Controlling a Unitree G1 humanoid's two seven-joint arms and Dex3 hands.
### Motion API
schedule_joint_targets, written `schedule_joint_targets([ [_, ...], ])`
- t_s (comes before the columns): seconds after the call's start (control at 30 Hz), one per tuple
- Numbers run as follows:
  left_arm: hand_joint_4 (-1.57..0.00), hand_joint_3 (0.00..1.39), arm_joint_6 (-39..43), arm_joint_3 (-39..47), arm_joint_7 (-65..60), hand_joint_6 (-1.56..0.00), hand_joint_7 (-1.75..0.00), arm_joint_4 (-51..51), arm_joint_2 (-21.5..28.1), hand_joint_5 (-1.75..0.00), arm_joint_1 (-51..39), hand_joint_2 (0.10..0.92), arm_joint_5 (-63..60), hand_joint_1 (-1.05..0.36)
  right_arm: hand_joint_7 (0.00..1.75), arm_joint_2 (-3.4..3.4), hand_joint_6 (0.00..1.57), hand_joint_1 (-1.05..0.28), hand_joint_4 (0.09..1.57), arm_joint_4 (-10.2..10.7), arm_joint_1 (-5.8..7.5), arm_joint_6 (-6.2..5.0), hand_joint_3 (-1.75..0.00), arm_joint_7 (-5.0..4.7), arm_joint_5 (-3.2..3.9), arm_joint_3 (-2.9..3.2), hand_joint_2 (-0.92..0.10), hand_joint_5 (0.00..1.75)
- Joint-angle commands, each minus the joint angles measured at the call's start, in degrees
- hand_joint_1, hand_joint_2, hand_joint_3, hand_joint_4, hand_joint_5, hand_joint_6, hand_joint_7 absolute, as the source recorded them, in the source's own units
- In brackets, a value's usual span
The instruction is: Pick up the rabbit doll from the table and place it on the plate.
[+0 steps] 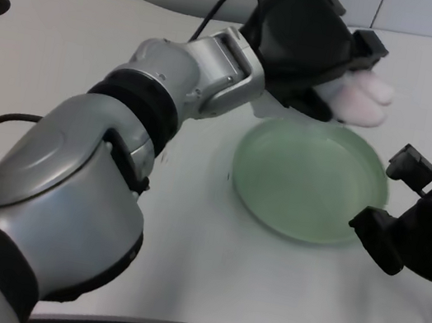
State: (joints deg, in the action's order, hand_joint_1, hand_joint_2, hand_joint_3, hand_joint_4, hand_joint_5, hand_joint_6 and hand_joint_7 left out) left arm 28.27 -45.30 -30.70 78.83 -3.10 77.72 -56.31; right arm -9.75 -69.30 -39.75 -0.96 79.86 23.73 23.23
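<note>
Across the near left of the white table (182,256) the silver left forearm (172,78) reaches diagonally toward the far right, a black cable looping off its wrist. At the end of it, the black left hand (307,48) is seen from the back, its fingers curled down around the rabbit doll (365,100), gripping it. Only the pale pink and white end of the doll shows, sticking out to the right of the hand. Hand and doll are at the far rim of the green plate (308,182), with the doll overlapping that far edge; whether it touches the plate cannot be told. Right of the plate, near its right rim, hovers the black right hand (423,223).
</note>
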Motion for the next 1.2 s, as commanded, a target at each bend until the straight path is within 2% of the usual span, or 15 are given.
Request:
schedule_joint_targets([
  [0.03, -0.86, 0.55, 0.48, 0.23, 1.45, -0.77, -1.31, 0.26, -1.79, -1.6, -2.15, 0.921, 0.95, -0.68, 1.75, -0.08, 0.87, -0.63, 1.06, 0.67, 0.27, 0.23, -0.03, 1.34, 0.29, -0.42, -0.91, 1.75],
  [0.17, -0.84, 0.54, 1.35, 1.42, 2.3, -0.77, -1.29, 0.43, -2.67, -1.62, -4.76, 0.921, 2.49, -0.67, 1.75, 0.0, 0.88, -0.65, 1.07, 0.83, 0.34, 0.23, -0.01, 1.25, 0.27, -0.52, -0.9, 1.75],
  [0.27, -0.71, 0.56, 1.7, 3.66, 5.88, -0.67, -1.26, 0.59, -2.83, -1.63, -6.3, 0.921, 4.85, -0.67, 1.75, 0.01, 0.88, -0.63, 1.07, 0.91, 0.35, 0.38, -0.01, 1.18, 0.41, -0.47, -0.89, 1.75],
  [0.3, -0.68, 0.56, 1.12, 4.8, 9.44, -0.65, -1.25, 0.74, -2.84, -1.63, -6.51, 0.921, 6.13, -0.68, 1.75, -0.02, 0.88, -0.63, 1.07, 0.99, 0.37, 0.13, -0.01, 1.17, 0.38, -0.5, -0.89, 1.75],
  [0.33, -0.54, 0.61, 0.67, 5.84, 12.59, -0.56, -0.9, 0.83, -2.78, -1.22, -6.63, 0.921, 7.32, -0.72, 1.75, -0.08, 0.88, -0.63, 1.07, 1.03, 0.35, 0.02, -0.01, 1.27, 0.35, -0.53, -0.9, 1.75],
  [0.4, -0.48, 0.62, -0.05, 7.42, 17.39, -0.56, -0.36, 0.84, -2.62, -0.71, -6.8, 0.921, 9.14, -0.75, 1.75, -0.21, 0.87, -0.62, 1.06, 1.03, 0.27, 0.07, -0.01, 1.57, 0.38, -0.55, -0.9, 1.75],
  [0.43, -0.44, 0.61, -0.33, 7.94, 18.9, -0.53, -0.23, 0.77, -2.53, -0.54, -6.88, 0.921, 9.74, -0.75, 1.75, -0.26, 0.87, -0.62, 1.06, 1.01, 0.26, 0.1, -0.01, 1.75, 0.47, -0.48, -0.91, 1.75],
  [0.5, -0.38, 0.6, -0.69, 8.5, 20.57, -0.48, -0.07, 0.59, -2.44, -0.35, -6.98, 0.921, 10.34, -0.75, 1.75, -0.31, 0.87, -0.63, 1.07, 1.0, 0.27, 0.09, -0.01, 1.92, 0.57, -0.39, -0.91, 1.75],
  [0.63, -0.2, 0.7, -2.4, 8.39, 23.92, -0.29, 0.0, 0.36, -2.21, -0.2, -6.48, 0.921, 10.21, -0.86, 1.75, -0.54, 0.85, -0.6, 1.06, 0.78, 0.26, 0.49, -0.01, 2.2, 0.63, -0.27, -0.91, 1.75],
  [0.7, -0.11, 0.75, -2.84, 7.43, 23.66, -0.21, 0.0, 0.21, -1.94, -0.15, -6.16, 0.921, 9.18, -0.93, 1.75, -0.66, 0.85, -0.6, 1.06, 0.65, 0.21, 0.92, -0.01, 1.96, 0.56, -0.27, -0.91, 1.75],
  [0.8, -0.02, 0.79, -2.79, 7.53, 24.5, -0.12, 0.0, 0.03, -1.27, -0.1, -5.54, 0.921, 9.51, -0.99, 1.75, -0.58, 0.85, -0.62, 1.06, 0.71, 0.27, 0.44, -0.01, 1.82, 0.52, -0.2, -0.91, 1.75],
  [0.97, 0.0, 0.85, -3.28, 11.56, 27.63, -0.02, 0.0, -0.26, 0.63, -0.01, -4.61, 0.921, 13.48, -1.05, 1.75, -0.7, 0.86, -0.64, 1.07, 0.81, 0.36, 0.55, -0.01, 1.53, 0.43, -0.22, -0.91, 1.75],
  [1.2, 0.0, 0.83, -2.44, 15.0, 28.77, 0.0, 0.0, -0.61, 4.81, 0.0, -3.88, 0.921, 16.0, -1.05, 1.75, -0.88, 0.85, -0.64, 1.07, 0.63, 0.38, 0.31, -0.01, 2.15, 0.61, 0.06, -0.92, 1.75],
])
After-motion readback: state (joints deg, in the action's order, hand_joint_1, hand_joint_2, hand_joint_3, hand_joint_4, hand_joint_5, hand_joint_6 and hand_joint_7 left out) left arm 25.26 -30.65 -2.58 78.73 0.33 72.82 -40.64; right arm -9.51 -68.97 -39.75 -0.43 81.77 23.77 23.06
